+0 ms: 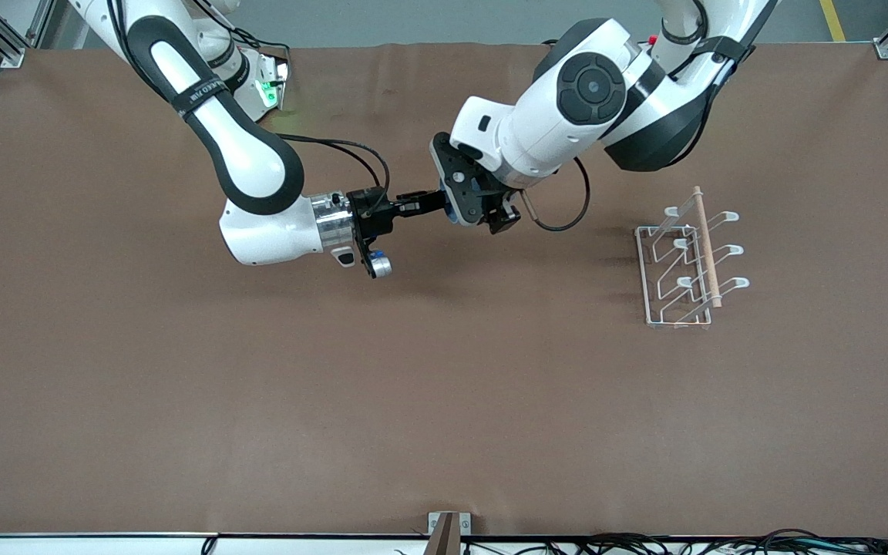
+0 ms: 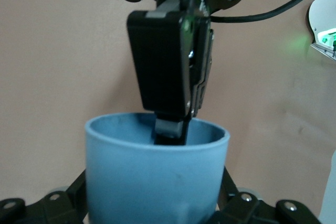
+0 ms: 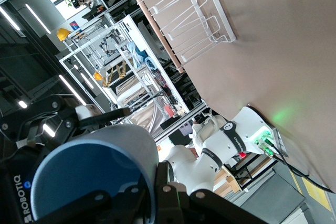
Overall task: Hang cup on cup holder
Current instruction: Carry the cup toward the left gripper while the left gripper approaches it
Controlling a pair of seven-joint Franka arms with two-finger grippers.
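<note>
The 2 grippers meet above mid-table. The cup (image 2: 156, 174) sits between the left gripper's open fingers. The right gripper (image 1: 421, 202) has its fingers (image 2: 170, 129) closed on the cup's rim. The cup holder (image 1: 688, 258) stands well apart, toward the left arm's end.

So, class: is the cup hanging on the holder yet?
No: the cup is held by the right gripper over the table; the cup holder stands bare.

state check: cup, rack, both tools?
cup: in the air over the table's middle, gripped by the right tool
rack: upright toward the left arm's end, prongs bare
left tool: open around cup's outside
right tool: shut on cup's rim, one finger inside
</note>
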